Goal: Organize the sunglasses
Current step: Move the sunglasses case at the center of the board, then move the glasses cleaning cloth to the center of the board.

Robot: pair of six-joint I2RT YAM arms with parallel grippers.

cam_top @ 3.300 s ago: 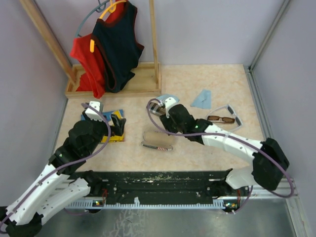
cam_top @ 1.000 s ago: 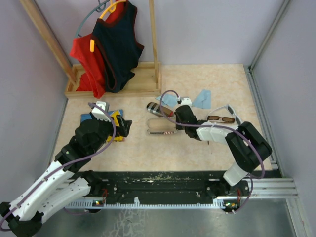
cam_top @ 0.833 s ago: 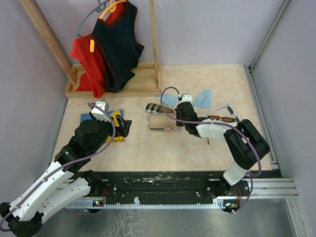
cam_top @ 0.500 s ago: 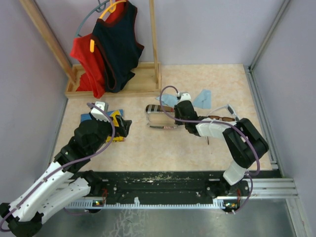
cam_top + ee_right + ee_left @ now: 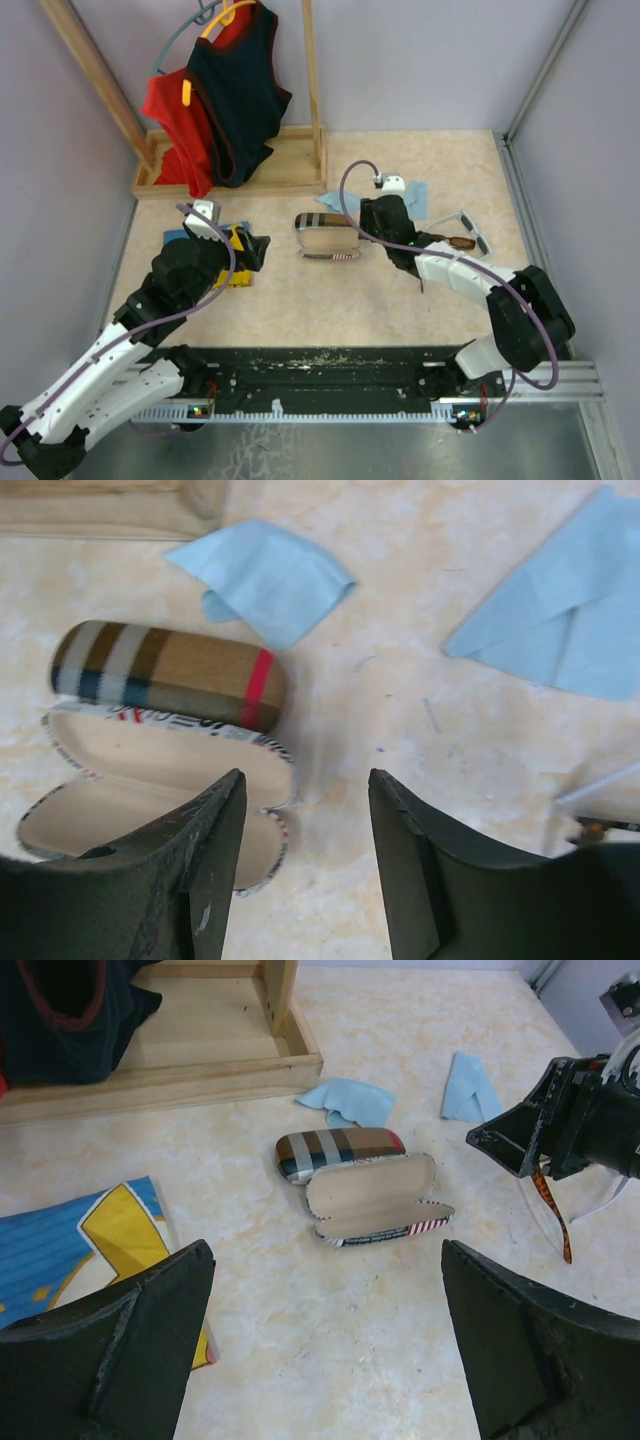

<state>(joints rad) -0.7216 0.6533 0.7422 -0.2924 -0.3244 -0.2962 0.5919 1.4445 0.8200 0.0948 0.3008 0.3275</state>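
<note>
Two cloths (image 5: 265,575) (image 5: 560,620) lie beyond the open flag-print case (image 5: 328,243), plaid case (image 5: 322,220) touching it; the empty, parted right gripper (image 5: 303,800) stands between it and sunglasses (image 5: 455,241); left gripper (image 5: 327,1260) gapes.

walls: lilac (image 5: 420,60) | tabletop: beige marbled (image 5: 300,300) | rack: wooden, back-left (image 5: 290,160)

plaid case (image 5: 340,1150) touching behind open case (image 5: 372,1196), sunglasses (image 5: 458,241) to R, cloths (image 5: 346,1100) behind
</note>
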